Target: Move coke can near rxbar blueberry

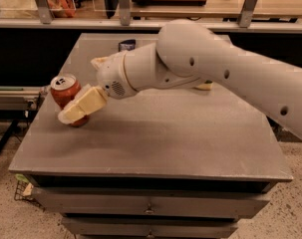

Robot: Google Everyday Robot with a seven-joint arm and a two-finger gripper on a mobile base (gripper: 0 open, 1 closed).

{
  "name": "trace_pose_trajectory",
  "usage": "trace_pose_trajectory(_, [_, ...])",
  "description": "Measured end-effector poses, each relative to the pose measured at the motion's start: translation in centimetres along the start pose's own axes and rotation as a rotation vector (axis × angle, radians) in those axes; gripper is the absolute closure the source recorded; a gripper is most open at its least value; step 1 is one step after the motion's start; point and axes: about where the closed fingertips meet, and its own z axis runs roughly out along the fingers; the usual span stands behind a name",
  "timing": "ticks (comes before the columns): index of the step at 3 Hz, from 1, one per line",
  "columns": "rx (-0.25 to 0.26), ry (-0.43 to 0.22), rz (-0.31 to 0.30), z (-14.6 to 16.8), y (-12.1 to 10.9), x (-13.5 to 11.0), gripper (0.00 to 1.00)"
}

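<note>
A red soda can with a silver top point(64, 87) stands near the grey tabletop's point(180, 143) left edge. The cream gripper point(74, 114) overlaps the can's near side; its jaws are open. A small dark-blue wrapped bar point(126, 45) lies at the far edge.

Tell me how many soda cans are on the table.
1. The coke can stands near the table's left edge, with the gripper just in front of it. The arm may hide others.

Warm overhead light casts a soft shadow beneath the pincer point(74, 111) at the coke can point(62, 90).
</note>
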Motion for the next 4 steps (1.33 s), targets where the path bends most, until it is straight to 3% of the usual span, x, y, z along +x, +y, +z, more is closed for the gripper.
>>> trace_pose_trajectory(1, [0.01, -0.018, 0.029, 1.9, 0.0, 0.7, 0.0])
trace_pose_trajectory(2, [0.031, -0.035, 0.05, 2.9, -0.1, 1.2, 0.16])
trace_pose_trajectory(4, [0.11, -0.048, 0.057, 1.1, -2.1, 1.3, 0.63])
